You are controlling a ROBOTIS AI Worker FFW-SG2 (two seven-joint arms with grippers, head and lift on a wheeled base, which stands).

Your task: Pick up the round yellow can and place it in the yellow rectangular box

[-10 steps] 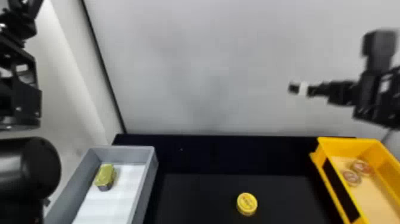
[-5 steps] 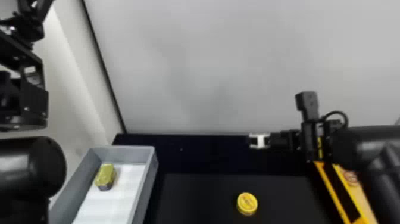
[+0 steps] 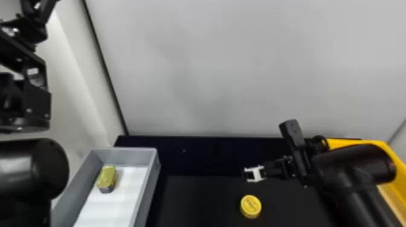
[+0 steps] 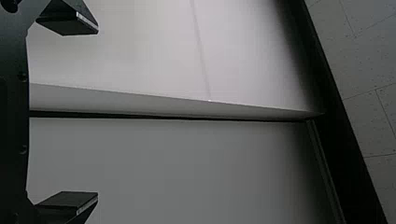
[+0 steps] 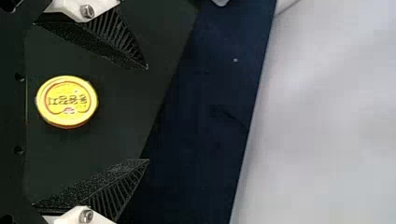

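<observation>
Yellow round can (image 3: 250,206) at bottom, right of centre, our right gripper (image 3: 247,174) higher in frame, our left gripper (image 3: 36,27) upper left, both wide open, empty.

Round yellow can: you have it lying flat, printed lid up, apart from your right gripper (image 3: 248,174) and nearer you than its fingertips.
Yellow rectangular box (image 3: 356,142): open-topped, pale-floored, right of that gripper, partly hidden from you.
</observation>
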